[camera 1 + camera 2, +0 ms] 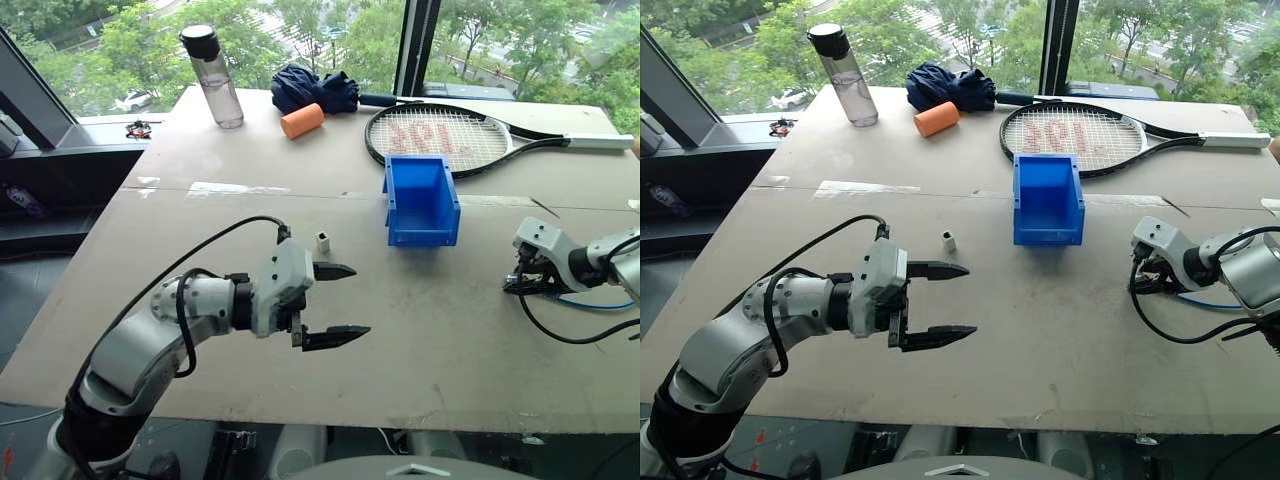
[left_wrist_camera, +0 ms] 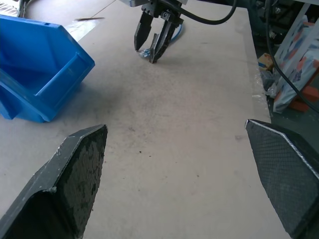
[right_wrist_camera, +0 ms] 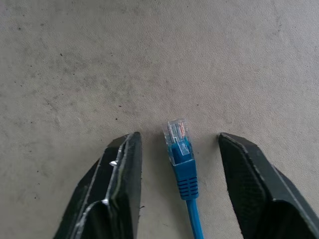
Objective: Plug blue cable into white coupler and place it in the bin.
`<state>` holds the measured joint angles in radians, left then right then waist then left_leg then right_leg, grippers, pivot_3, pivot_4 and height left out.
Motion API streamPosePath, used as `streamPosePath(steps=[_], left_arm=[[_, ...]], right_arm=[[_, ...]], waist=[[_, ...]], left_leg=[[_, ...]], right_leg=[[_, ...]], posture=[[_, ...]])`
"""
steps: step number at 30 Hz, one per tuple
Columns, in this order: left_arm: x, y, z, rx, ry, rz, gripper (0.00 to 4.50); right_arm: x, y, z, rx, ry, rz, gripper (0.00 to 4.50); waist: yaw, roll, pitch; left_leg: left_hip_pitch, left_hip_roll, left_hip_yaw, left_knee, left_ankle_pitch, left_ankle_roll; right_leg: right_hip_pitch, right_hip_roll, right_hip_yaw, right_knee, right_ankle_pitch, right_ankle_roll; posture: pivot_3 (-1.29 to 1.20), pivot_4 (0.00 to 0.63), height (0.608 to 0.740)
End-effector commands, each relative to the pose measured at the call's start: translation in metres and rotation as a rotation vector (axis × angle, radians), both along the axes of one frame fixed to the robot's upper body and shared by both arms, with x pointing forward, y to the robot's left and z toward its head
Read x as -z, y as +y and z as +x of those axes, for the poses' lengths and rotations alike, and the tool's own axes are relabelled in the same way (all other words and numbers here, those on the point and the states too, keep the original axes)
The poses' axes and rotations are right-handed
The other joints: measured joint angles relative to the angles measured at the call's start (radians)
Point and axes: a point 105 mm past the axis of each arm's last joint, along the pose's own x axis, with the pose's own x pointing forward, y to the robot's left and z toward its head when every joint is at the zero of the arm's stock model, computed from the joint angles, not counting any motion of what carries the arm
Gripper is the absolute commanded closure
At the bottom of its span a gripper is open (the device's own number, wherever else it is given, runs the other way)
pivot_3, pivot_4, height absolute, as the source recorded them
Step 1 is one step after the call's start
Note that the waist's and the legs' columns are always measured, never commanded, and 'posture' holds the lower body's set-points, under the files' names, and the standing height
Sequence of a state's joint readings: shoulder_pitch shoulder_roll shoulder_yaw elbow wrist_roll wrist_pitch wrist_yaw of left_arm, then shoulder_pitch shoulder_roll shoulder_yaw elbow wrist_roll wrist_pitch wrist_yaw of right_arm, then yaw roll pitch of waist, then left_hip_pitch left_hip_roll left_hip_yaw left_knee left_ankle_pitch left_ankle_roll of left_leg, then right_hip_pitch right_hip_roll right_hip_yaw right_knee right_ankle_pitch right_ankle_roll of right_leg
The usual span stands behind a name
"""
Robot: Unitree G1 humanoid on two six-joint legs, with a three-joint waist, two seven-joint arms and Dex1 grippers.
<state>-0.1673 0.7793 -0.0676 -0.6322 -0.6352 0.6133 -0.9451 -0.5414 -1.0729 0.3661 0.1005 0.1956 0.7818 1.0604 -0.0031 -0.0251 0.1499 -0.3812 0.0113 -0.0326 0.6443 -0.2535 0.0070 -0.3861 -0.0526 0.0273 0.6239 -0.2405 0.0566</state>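
The blue cable (image 3: 183, 164) lies flat on the table at the right, its clear plug (image 3: 177, 132) pointing away from the wrist. My right gripper (image 3: 178, 138) points down over it, half open and closing. One finger stands on each side of the plug with a gap to both. The same gripper (image 1: 520, 286) is low at the table's right side, with the cable (image 1: 592, 302) trailing behind it. The white coupler (image 1: 323, 241) stands alone near the table's middle. Just behind it to the right sits the blue bin (image 1: 422, 228). My left gripper (image 1: 356, 300) hovers wide open and empty in front of the coupler.
A tennis racket (image 1: 445, 135) lies behind the bin. At the far edge are a water bottle (image 1: 213, 78), an orange foam roll (image 1: 302, 120) and a folded dark blue umbrella (image 1: 315, 88). A taped seam crosses the table behind the coupler.
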Motion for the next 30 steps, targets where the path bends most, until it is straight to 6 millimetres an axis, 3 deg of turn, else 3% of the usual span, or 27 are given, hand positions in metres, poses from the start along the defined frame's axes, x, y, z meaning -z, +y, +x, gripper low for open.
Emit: streamPosePath(steps=[1,2,8,10,12,16,17,20,21,22,24,26,30], left_arm=[[-0.007,-0.001,-0.002,0.016,-0.028,-0.041,0.0],[-0.006,-0.001,-0.002,0.015,-0.024,-0.045,0.0],[0.003,0.012,0.009,-0.063,-0.013,-0.035,0.0],[0.005,0.015,0.014,-0.091,-0.027,-0.023,0.0],[0.004,0.017,0.021,-0.123,-0.044,-0.019,0.0],[0.006,0.015,0.026,-0.114,-0.028,0.002,0.0],[0.006,0.014,0.027,-0.11,-0.019,0.011,0.0],[0.014,0.015,0.034,-0.131,-0.01,0.072,0.0],[0.015,0.014,0.035,-0.126,-0.006,0.075,0.0],[0.016,0.012,0.037,-0.121,-0.004,0.078,0.0],[0.022,0.009,0.041,-0.116,0.001,0.097,0.0],[0.029,0.002,0.047,-0.104,0.003,0.116,0.0],[0.041,-0.013,0.058,-0.062,-0.027,0.151,0.0]], right_arm=[[-0.008,0.003,-0.002,-0.04,-0.046,-0.046,4.09],[-0.012,0.013,-0.003,-0.076,-0.059,-0.031,4.48],[-0.035,0.121,-0.012,-0.342,-0.138,0.138,4.48],[-0.036,0.166,-0.014,-0.462,-0.16,0.165,4.48],[-0.032,0.196,-0.017,-0.544,-0.167,0.161,4.48],[-0.014,0.203,-0.01,-0.59,-0.177,0.101,4.48],[-0.007,0.201,-0.01,-0.587,-0.165,0.104,3.66],[-0.011,0.189,-0.001,-0.517,-0.241,0.126,2.31],[-0.018,0.185,-0.004,-0.503,-0.255,0.161,2.04],[-0.025,0.179,-0.01,-0.496,-0.267,0.208,1.28],[-0.038,0.166,-0.028,-0.496,-0.295,0.315,0.62],[-0.045,0.147,-0.053,-0.483,-0.357,0.401,0.62],[-0.036,0.11,-0.1,-0.384,-0.426,0.431,0.62]], waist=[[0.001,0.0,0.0],[0.001,0.0,0.0],[-0.018,0.002,0.001],[-0.017,0.003,0.001],[-0.013,0.002,0.001],[0.014,0.001,0.001],[0.017,0.002,0.001],[0.017,0.001,0.0],[0.018,0.001,0.0],[0.016,0.001,0.001],[0.017,0.002,0.001],[0.026,0.002,0.001],[0.028,0.002,-0.001]], left_leg=[[0.0,0.0,0.0,0.001,0.0,0.0],[0.0,0.0,0.0,0.001,0.0,0.0],[0.001,0.003,-0.002,0.0,0.0,0.0],[0.001,0.003,-0.002,0.0,0.0,0.0],[0.001,0.004,-0.002,-0.001,0.0,0.0],[-0.002,0.0,-0.006,0.0,0.0,0.0],[-0.002,-0.001,-0.005,0.0,0.0,0.0],[-0.004,-0.004,-0.005,0.002,0.0,0.0],[-0.003,-0.004,-0.004,0.002,0.0,0.0],[-0.004,-0.004,-0.005,0.002,0.0,0.0],[-0.004,-0.004,-0.005,0.001,0.0,0.0],[-0.004,-0.004,-0.008,0.001,0.0,0.0],[-0.003,-0.003,-0.009,0.001,-0.001,0.001]], right_leg=[[0.0,0.0,0.0,0.0,0.0,0.0],[0.0,0.0,0.0,0.0,0.0,0.0],[-0.001,0.003,0.0,0.002,0.002,0.003],[-0.001,0.003,0.0,0.003,0.002,0.004],[-0.001,0.004,-0.001,0.003,0.002,0.004],[-0.002,0.001,-0.006,0.002,0.002,0.003],[-0.002,-0.002,-0.005,0.002,0.002,0.003],[-0.002,-0.004,-0.005,0.001,0.002,0.003],[-0.002,-0.004,-0.004,0.001,0.002,0.003],[-0.001,-0.004,-0.004,0.001,0.002,0.003],[-0.001,-0.003,-0.005,0.002,0.002,0.003],[-0.001,-0.003,-0.007,0.002,0.002,0.004],[0.002,-0.002,-0.009,0.002,0.001,0.006]], posture=[[0.0,0.15,0.74],[0.0,0.15,0.74],[0.0,0.15,0.74],[0.0,0.15,0.74],[0.0,0.15,0.74],[0.0,0.15,0.74],[0.0,0.15,0.74],[0.0,0.15,0.74],[0.0,0.15,0.74],[0.0,0.15,0.74],[0.0,0.15,0.74],[0.0,0.15,0.74],[0.0,0.15,0.74]])
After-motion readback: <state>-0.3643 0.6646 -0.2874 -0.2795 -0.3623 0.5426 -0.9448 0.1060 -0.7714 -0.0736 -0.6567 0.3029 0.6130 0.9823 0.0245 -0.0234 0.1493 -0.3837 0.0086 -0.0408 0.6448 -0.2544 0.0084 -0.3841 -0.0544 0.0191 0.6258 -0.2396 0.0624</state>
